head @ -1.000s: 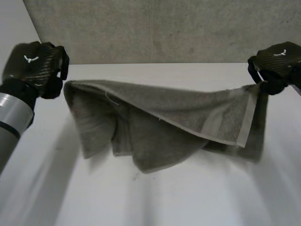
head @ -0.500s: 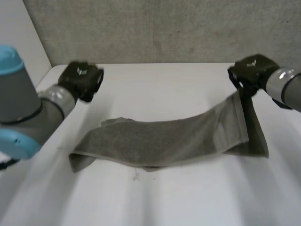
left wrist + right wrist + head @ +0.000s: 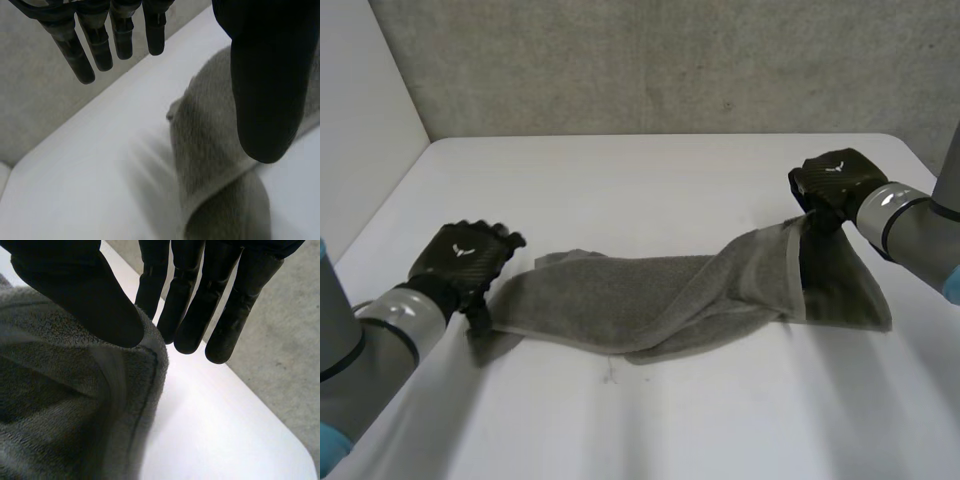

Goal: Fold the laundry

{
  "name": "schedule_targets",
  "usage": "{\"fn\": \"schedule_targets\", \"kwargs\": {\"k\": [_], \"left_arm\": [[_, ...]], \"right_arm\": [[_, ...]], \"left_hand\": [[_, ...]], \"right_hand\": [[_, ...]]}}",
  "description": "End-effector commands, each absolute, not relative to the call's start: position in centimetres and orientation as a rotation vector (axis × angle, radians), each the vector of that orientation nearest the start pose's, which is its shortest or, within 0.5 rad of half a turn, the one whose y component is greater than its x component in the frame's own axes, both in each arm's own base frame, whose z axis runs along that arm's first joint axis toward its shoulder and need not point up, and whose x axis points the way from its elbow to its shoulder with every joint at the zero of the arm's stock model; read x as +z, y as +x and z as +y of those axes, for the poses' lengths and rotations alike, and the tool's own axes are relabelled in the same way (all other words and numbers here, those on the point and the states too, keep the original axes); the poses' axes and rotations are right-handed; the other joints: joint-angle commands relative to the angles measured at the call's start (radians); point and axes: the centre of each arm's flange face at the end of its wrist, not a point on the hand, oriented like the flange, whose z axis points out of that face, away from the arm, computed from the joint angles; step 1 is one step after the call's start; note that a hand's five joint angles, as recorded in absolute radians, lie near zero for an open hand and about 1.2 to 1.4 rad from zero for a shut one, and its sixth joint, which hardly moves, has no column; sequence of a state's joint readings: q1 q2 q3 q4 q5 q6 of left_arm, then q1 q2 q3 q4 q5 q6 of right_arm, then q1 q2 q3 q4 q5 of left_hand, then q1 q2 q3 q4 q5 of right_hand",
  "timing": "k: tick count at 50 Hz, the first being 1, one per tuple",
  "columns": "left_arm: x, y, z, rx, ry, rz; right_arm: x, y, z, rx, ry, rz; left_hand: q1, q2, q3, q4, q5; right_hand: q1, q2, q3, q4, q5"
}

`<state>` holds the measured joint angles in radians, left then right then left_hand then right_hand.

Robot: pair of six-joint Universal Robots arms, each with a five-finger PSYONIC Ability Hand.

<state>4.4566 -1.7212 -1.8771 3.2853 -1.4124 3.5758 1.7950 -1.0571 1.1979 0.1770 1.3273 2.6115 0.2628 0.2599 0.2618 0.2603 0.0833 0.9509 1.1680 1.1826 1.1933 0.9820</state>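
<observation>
While my right hand (image 3: 832,180) pinches the towel (image 3: 620,295) by a raised corner, my left hand (image 3: 460,255) sits released at its other end; white table (image 3: 650,180), grey wall (image 3: 670,60).

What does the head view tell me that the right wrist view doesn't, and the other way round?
The head view adds the whole grey towel stretched across the white table, the left hand at its left end, and both arms. The right wrist view adds the close detail: the right hand pinches the towel's hemmed corner between its thumb and straight fingers. Both share the towel, the table and the right hand holding that corner.
</observation>
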Motion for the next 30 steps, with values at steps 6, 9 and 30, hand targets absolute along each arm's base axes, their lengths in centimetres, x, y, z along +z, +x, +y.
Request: {"fn": "schedule_targets", "kwargs": {"k": [6,9,30], "left_arm": [[14.3,-17.0,-26.6,-1.744,0.779,2.433],[13.9,-17.1,-26.7,-1.736,0.771,2.456],[12.5,-17.9,-27.9,-1.781,0.694,2.652]], "right_arm": [[20.8,23.6,-34.4,-1.775,-1.15,2.287],[20.6,23.7,-34.3,-1.768,-1.156,2.287],[19.0,24.0,-34.1,-1.718,-1.174,2.3]], "left_hand": [[0.097,0.1,0.098,0.1,0.102],[0.098,0.1,0.098,0.1,0.102],[0.321,0.324,0.322,0.323,0.326]], "right_hand": [[0.445,0.228,0.214,0.203,0.24],[0.445,0.228,0.214,0.203,0.24],[0.445,0.228,0.214,0.203,0.24]]}}
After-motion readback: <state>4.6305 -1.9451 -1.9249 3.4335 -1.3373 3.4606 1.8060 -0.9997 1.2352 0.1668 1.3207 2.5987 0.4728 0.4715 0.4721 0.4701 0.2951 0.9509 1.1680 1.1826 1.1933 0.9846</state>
